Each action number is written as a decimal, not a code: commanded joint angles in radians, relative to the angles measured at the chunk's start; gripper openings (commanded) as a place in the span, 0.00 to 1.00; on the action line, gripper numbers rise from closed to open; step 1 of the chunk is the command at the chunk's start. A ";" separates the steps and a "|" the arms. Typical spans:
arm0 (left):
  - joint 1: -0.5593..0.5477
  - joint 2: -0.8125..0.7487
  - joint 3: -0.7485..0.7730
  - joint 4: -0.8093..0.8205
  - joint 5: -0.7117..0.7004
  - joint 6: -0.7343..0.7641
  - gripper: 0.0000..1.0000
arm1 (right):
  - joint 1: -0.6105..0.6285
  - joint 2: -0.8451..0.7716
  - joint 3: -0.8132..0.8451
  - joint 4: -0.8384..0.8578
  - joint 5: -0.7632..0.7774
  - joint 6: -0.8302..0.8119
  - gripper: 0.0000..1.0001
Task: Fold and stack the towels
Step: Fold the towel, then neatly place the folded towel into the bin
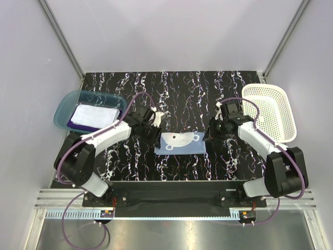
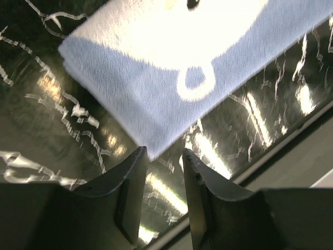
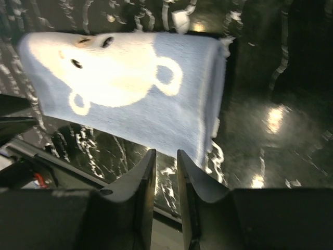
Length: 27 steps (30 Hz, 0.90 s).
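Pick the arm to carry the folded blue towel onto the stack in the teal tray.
Left, probably. The teal tray with the white towel sits on the left arm's side, and the left gripper is open at a corner of the blue towel. The right gripper, also open, would have to reach across.

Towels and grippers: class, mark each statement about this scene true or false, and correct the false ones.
1. The light blue towel lies folded on the table between the left gripper and the right gripper. True.
2. The white towel lies in the mesh basket. False: it lies on the purple towel in the teal tray.
3. The left gripper is clamped on the light blue towel. False: its jaws stand apart with nothing between them, and the towel's corner lies just beyond their tips.
4. The mesh basket stands on the right arm's side of the table. True.
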 commanded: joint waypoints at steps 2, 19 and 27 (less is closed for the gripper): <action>-0.006 0.021 -0.103 0.207 0.066 -0.155 0.38 | 0.011 0.006 -0.076 0.181 -0.146 0.045 0.30; 0.005 -0.039 0.087 0.155 -0.017 -0.252 0.46 | 0.011 0.047 0.059 0.057 -0.084 0.024 0.24; 0.016 0.165 0.078 0.254 -0.042 -0.251 0.45 | 0.009 0.203 0.008 0.197 -0.024 -0.005 0.23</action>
